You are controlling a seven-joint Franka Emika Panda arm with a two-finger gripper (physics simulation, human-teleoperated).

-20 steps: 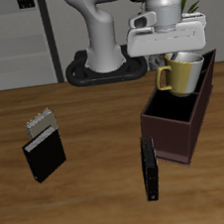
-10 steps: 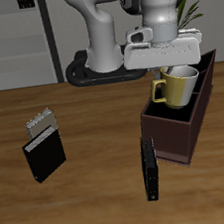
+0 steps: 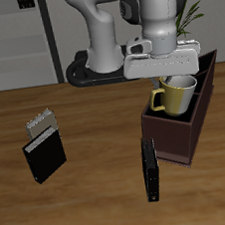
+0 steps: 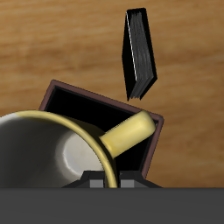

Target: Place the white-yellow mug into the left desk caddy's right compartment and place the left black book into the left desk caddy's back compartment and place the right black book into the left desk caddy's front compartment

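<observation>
I see a wooden table point(image 3: 93, 177) under even light; behind it stand grey shelving point(image 3: 15, 42) and a green plant point(image 3: 193, 8).

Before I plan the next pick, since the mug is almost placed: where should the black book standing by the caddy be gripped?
Once the mug is released, take the book across its thin width, midway along its upper edge, from straight above. It stands on edge, narrow side up; the caddy wall is close beside it, so descend centred.

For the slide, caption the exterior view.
Hand holds white-yellow mug above the desk caddy.
</observation>
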